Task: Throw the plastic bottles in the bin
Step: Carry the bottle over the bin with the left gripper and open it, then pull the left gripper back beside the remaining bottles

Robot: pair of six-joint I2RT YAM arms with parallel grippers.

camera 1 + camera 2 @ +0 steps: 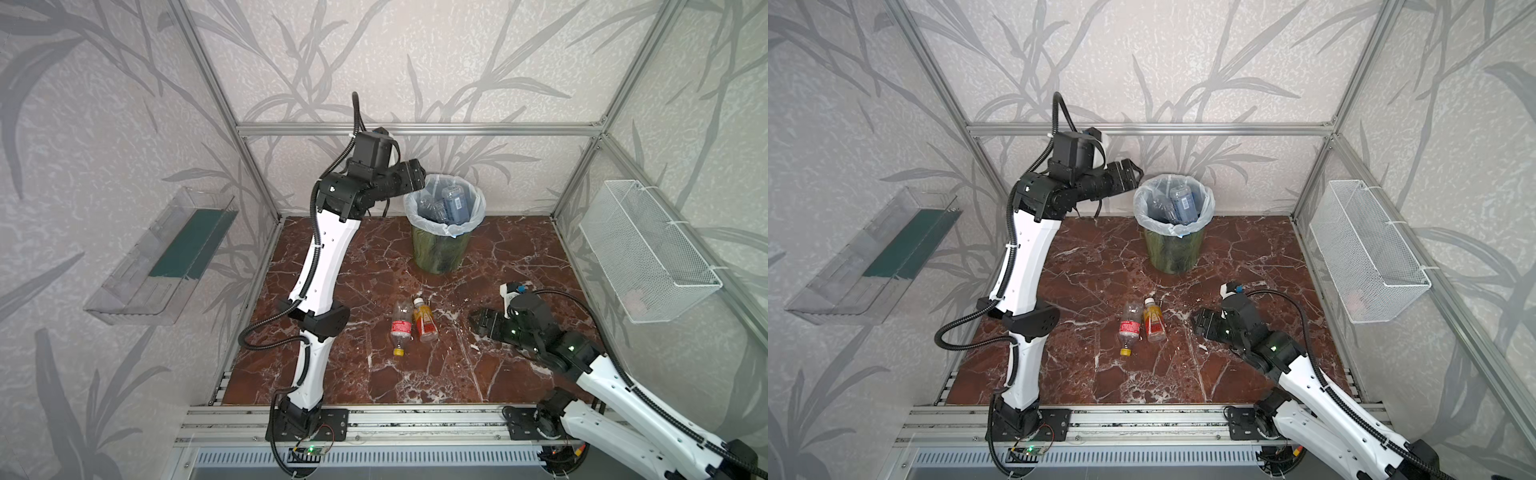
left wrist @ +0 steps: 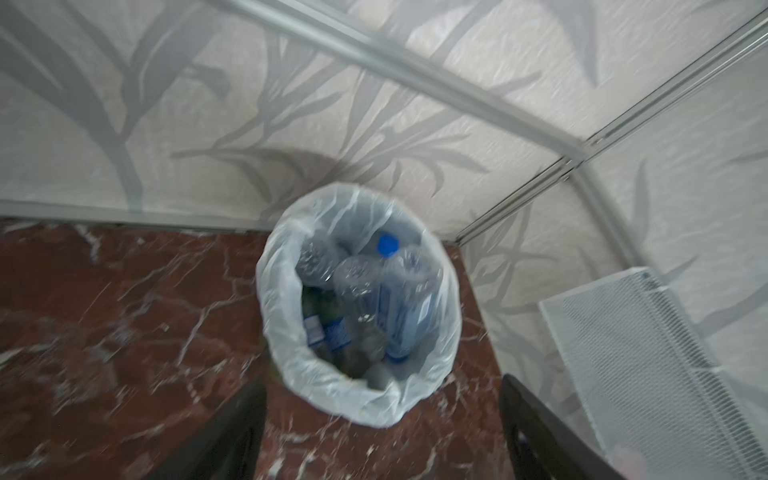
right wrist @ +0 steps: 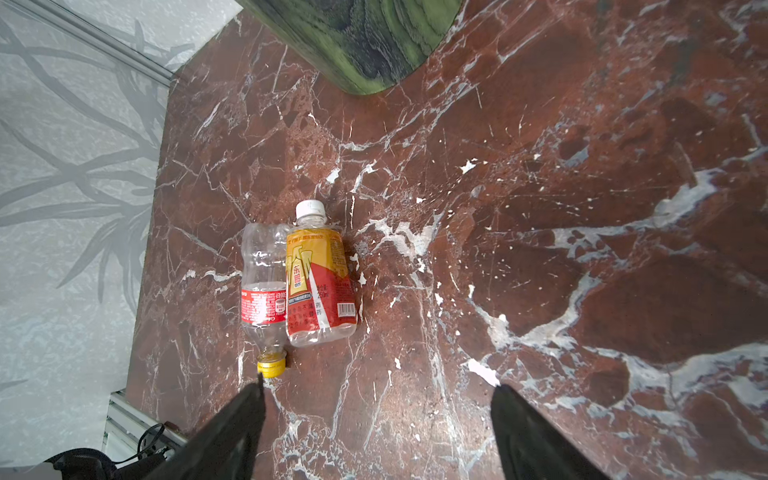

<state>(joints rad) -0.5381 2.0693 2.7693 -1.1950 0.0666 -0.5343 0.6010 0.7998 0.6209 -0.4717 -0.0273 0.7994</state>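
The red-marble table (image 1: 374,374) carries the bin (image 1: 440,253) at its rear centre. The bin's white liner (image 2: 282,332) already holds several binned bottles (image 2: 399,299), blue labels showing. The left claw (image 2: 381,383) hangs high beside the bin's rim, jaws apart and empty, well apart from anything on the table. The right claw (image 3: 379,388) sits low over the table, jaws likewise apart with nothing between them. Two plastic bottles are not yet binned: the orange-labelled bottle (image 3: 320,282) and the red-labelled bottle (image 3: 264,291) lie flat near the table's centre, touching side by side. Their long axes run parallel, front to rear, roughly across the line joining the right claw's fingers. The right claw is much the nearer, and the orange-labelled bottle lies on its side of the pair, to the claw's left. The white cap (image 3: 311,208) points toward the bin, the yellow cap (image 3: 271,365) toward the table's front edge. In the right wrist view the yellow cap appears just beside one fingertip (image 3: 253,399); their difference in height cannot be told.
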